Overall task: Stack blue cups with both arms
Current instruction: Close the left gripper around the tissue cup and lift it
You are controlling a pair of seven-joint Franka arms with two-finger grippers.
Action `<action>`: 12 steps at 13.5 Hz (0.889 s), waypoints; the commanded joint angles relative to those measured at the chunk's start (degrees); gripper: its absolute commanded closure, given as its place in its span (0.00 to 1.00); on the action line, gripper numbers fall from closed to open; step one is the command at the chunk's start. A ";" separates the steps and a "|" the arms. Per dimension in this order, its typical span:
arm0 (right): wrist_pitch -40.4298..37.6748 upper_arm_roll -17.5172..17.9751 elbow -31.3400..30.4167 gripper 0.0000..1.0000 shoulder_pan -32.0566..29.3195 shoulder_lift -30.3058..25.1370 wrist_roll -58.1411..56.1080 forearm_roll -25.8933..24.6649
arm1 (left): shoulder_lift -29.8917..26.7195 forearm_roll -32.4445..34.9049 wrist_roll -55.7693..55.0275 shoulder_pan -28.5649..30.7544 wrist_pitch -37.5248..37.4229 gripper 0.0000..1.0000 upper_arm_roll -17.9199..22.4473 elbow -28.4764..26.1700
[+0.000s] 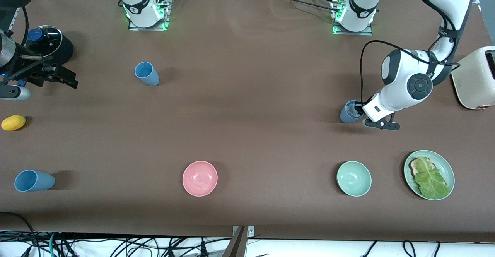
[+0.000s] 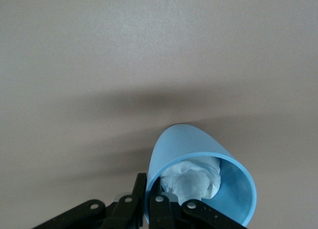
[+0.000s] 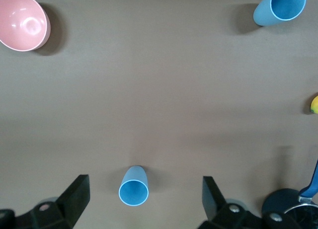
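Since the left gripper [image 1: 357, 112] is clamped on the rim wall of the grey-blue cup [image 1: 349, 112] near the toaster [image 1: 475, 77], thin, light, slippery plastic probably suits that pinch, while the right gripper [image 3: 144, 199], jaws apart, hovers over a sky-blue cup [image 3: 134, 186].

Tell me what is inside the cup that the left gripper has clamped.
The grey-blue cup holds a crumpled white wad, paper or tissue by its look. The left gripper is shut on the rim, one finger inside. The wad covers the cup's bottom, so anything beneath it is hidden.
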 commanded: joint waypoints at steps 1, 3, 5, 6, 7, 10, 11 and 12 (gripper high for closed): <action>-1.31 0.07 0.74 0.00 0.09 -0.39 -0.59 -0.06 | -0.78 -1.36 1.14 0.30 -0.07 1.00 -0.34 0.29; -1.31 0.07 0.74 0.00 0.09 -0.39 -0.59 -0.06 | -1.57 -1.36 0.96 0.04 -5.58 1.00 -0.52 3.87; -1.48 0.16 0.74 0.00 0.26 -0.48 -0.50 0.03 | -1.66 -2.66 0.61 -0.31 -12.17 1.00 -0.87 9.23; -1.57 0.16 0.74 0.00 0.09 -0.39 -0.50 0.03 | -1.66 -4.68 0.00 -0.31 -15.51 1.00 -2.70 12.56; -1.57 0.16 0.74 0.00 0.26 -0.39 -0.50 0.03 | -1.32 -6.00 -1.48 -0.40 -18.33 1.00 -3.76 15.56; -1.57 0.34 0.47 0.00 0.26 -0.39 -0.24 0.03 | -0.61 -6.37 -9.64 -2.50 -19.33 1.00 -8.06 17.42; -1.48 0.34 0.47 0.00 0.26 -0.39 -0.24 0.12 | 0.26 -6.37 -12.72 -4.34 -19.32 1.00 -8.42 18.39; -1.57 0.34 0.38 0.00 0.26 -0.39 -0.24 0.12 | 1.05 -6.37 -16.58 -6.97 -19.24 1.00 -8.43 19.70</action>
